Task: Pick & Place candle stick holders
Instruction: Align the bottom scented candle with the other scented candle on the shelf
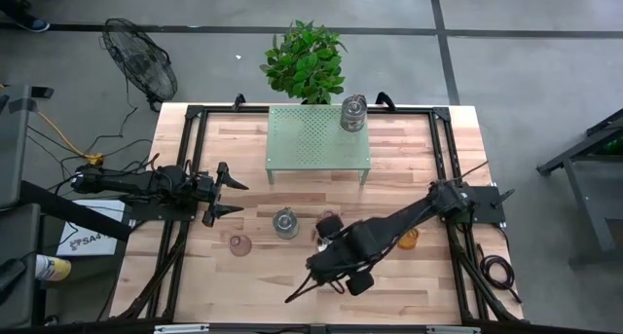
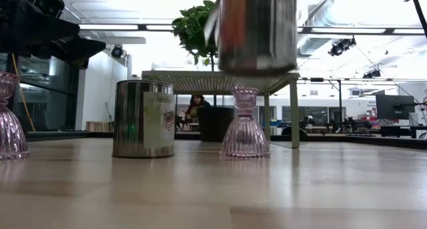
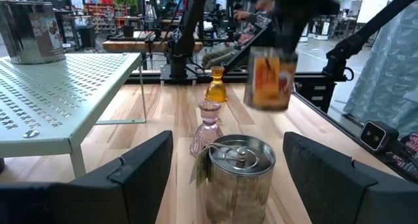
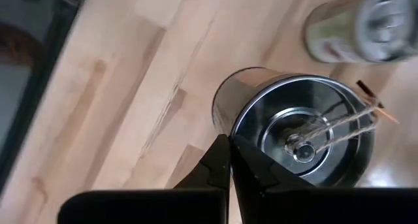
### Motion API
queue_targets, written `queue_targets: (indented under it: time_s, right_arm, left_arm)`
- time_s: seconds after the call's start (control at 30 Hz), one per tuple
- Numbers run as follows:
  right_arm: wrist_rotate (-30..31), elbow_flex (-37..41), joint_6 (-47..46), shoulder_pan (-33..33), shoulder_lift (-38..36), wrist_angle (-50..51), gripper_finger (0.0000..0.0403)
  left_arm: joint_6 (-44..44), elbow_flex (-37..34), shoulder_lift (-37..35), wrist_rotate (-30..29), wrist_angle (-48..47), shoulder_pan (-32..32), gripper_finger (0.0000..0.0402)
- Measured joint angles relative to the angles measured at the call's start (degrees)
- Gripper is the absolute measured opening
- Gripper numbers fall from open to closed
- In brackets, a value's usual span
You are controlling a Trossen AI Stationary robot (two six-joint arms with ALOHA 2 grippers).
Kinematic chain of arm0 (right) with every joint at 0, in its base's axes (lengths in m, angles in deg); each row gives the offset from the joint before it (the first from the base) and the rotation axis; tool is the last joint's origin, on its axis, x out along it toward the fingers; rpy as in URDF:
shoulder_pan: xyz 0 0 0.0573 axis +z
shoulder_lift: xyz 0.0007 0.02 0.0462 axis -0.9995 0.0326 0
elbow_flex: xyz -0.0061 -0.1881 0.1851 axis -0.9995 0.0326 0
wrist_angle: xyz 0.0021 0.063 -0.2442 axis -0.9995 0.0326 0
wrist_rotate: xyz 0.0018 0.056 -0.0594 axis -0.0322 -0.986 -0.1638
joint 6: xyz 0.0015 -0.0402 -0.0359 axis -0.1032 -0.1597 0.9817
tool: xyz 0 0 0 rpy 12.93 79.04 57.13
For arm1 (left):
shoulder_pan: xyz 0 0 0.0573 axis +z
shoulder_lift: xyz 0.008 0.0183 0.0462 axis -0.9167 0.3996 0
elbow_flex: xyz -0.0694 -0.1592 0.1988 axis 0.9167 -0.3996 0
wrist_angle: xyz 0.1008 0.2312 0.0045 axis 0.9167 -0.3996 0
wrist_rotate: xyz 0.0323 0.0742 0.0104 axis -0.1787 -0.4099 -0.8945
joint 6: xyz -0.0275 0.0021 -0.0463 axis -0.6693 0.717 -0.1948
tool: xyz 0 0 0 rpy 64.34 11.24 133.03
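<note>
1. We find the right gripper [image 4: 228,164] over the middle of the tabletop [image 1: 226,149], its jaws clenched on the edge of the lifted silver holder [image 4: 300,136]. The low view shows this holder hanging clear of the wood.
2. The left gripper [image 1: 226,193] waits at the left side, jaws released, facing a second silver holder [image 1: 285,222] that stands on the tabletop.
3. A third silver holder [image 1: 353,113] stands on the green shelf [image 1: 316,144]. A pink holder [image 1: 239,244] and the amber holder [image 1: 409,239] stand on the tabletop.
4. Risk, in our judgement: the grip looks to be a narrow pinch at the rim, so a quick swing could let the holder slip and fall.
5. Risk: another pink holder [image 3: 208,129] stands near the carrying path. A dropped or low-carried holder could topple or chip the glass.
6. Risk: if the shelf is the goal, a low approach could strike its edge or the holder already there.
</note>
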Motion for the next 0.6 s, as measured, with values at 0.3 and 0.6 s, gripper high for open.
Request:
queue_targets:
  time_s: [0.3, 0.6]
  right_arm:
    - [4.0, 0.0, -3.7, -2.9, -8.3, 2.5, 0.0000]
    - [4.6, 0.0, -4.7, -9.8, -13.0, 2.6, 0.0000]
  left_arm:
    - [0.0, 0.0, 0.0, 0.0, 0.0, 0.0, 0.0287]
    - [0.0, 0.0, 0.0, 0.0, 0.0, 0.0, 0.0287]
